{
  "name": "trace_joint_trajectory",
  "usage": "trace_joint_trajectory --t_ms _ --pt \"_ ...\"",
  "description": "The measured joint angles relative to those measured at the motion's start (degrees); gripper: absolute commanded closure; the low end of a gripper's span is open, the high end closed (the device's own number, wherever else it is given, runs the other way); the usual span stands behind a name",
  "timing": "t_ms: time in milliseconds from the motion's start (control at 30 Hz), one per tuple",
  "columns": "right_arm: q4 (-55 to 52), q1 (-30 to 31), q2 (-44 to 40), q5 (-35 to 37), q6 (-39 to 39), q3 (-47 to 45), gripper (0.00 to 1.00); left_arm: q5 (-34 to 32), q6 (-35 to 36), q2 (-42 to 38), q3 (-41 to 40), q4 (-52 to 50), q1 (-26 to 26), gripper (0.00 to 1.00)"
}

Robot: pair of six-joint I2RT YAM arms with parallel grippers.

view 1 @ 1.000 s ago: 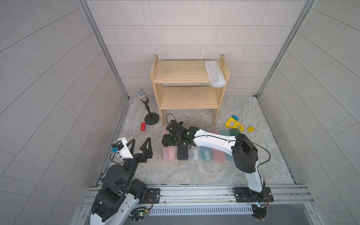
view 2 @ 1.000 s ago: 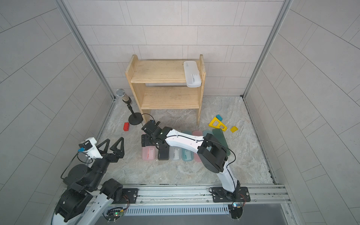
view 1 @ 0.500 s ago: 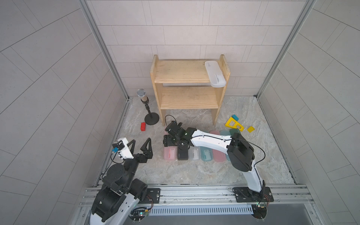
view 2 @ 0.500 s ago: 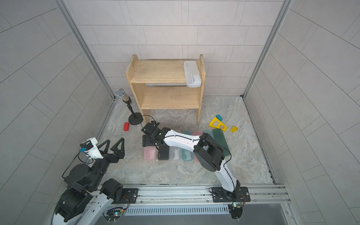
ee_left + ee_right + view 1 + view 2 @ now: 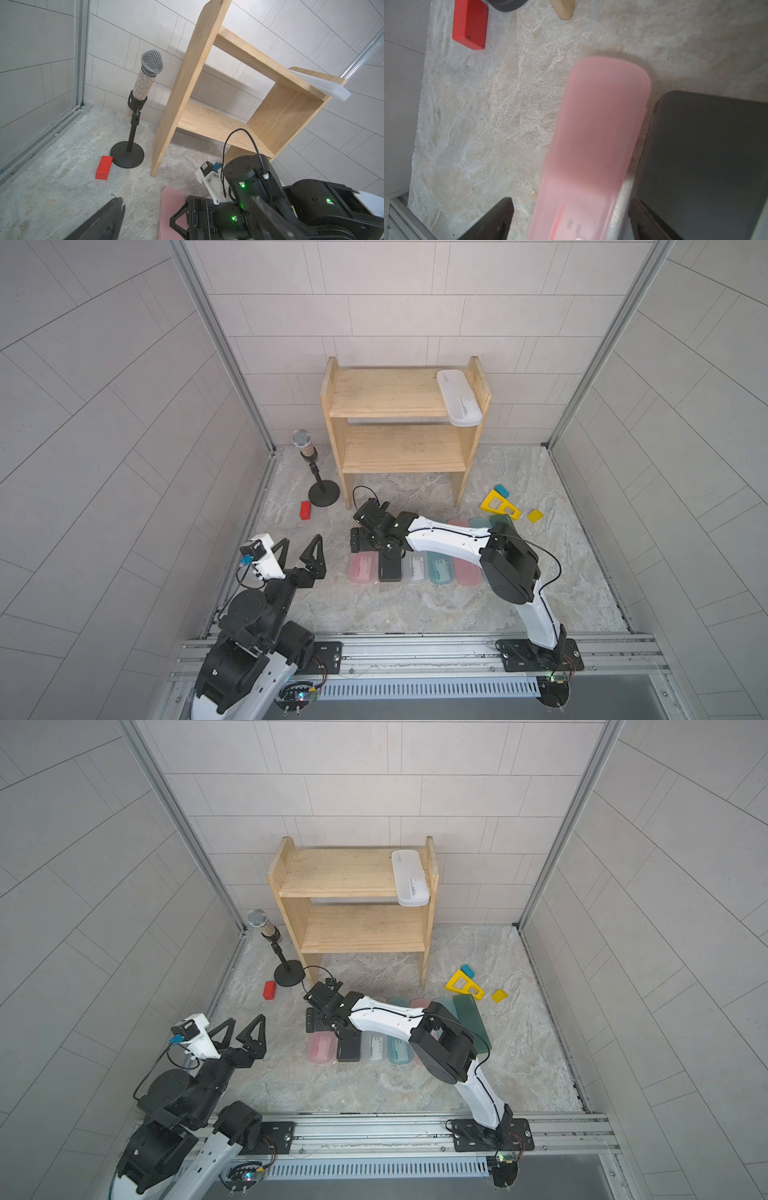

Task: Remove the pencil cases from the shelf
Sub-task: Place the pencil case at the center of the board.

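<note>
Left gripper [image 5: 301, 539] hovers at the near left with its jaws spread wide and nothing in them. It does best to wait there, clear of the row.

Across to the right gripper [image 5: 570, 218]: its jaws stand apart either side of the pink case [image 5: 591, 135], with floor showing in each gap, so nothing is gripped. That case lies flat on the floor [image 5: 415, 605], leftmost in the row and just beside the black case [image 5: 390, 570]. The step, as I read it, is getting clear. Rise straight up with no sideways drift, or a fingertip could clip the black neighbour and skew the line.

Further right, one frosted white case [image 5: 459, 398] is still on the shelf [image 5: 386, 393]. It sits on the top tier just beside the right side panel, its near end hanging over the front edge. That overhang looks like the place to pinch, across the narrow width.

Now the surfaces. The red block [image 5: 104, 167] is matte and sharp-cornered. The microphone [image 5: 148, 76] has a wire-mesh head and a glittery body. The pink case is smooth translucent plastic with a rounded end and blurred print inside. The black one is opaque and dull. The floor has a mottled stone look. The shelf is pale pine with visible grain and square edges. The white case is shallow and slick-looking, and I'd guess it slides on the wood if nudged.
</note>
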Motion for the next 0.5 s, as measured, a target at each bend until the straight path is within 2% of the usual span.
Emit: trace_joint_trajectory --t_ms 267,500 --pt "0.3 0.6 0.0 0.0 -1.7 0.6 0.07 0.2 0.0 0.0 2.6 -1.4 0.0 0.00" --pt "1.0 2.3 4.9 -6.2 -2.8 13.4 0.07 -1.4 0.0 0.4 6.4 -3.2 0.0 0.00"
